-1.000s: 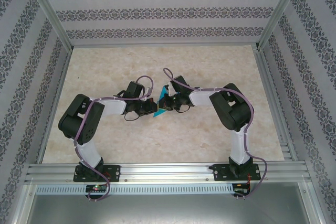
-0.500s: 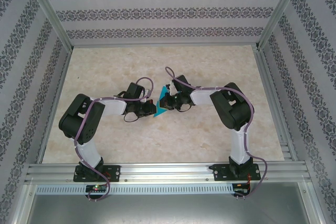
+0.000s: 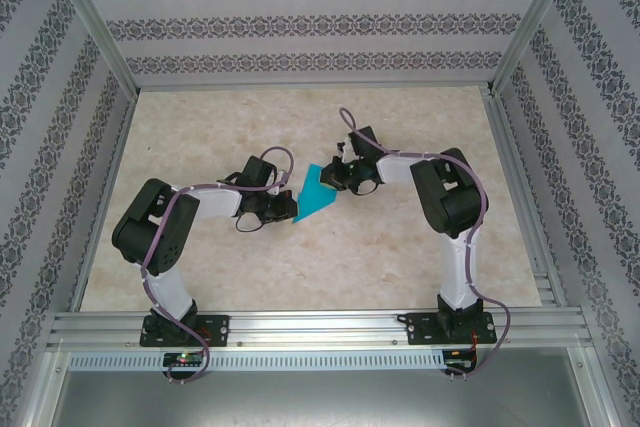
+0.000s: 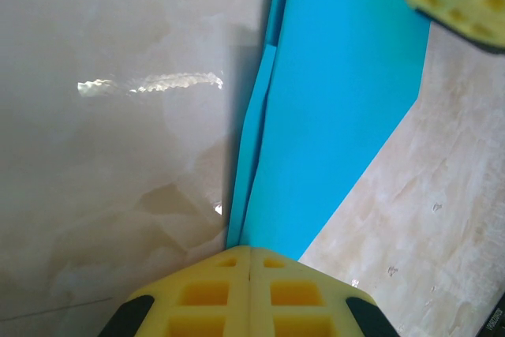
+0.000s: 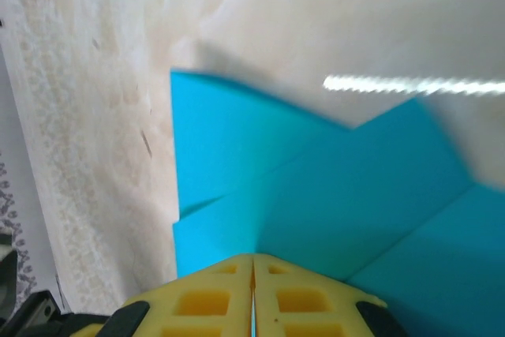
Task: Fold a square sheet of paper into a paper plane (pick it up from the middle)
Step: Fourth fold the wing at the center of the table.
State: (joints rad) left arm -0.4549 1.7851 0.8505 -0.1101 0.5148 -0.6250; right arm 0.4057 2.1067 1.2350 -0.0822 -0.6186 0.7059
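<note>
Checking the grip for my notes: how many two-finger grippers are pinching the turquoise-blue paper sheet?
1. The left gripper is shut on the near-left end of the folded turquoise-blue paper sheet; the right gripper is shut but only slides over the top of it.

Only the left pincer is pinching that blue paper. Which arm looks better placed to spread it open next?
Probably the right. The right pincer, shut and empty, slides over the folded blue paper at its wide end, where flaps fan out, and table stretches beyond. The left pincer clamps the narrow end where layers meet, better as an anchor.

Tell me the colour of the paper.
The paper is plain turquoise blue, clearest in the left wrist view.
</note>
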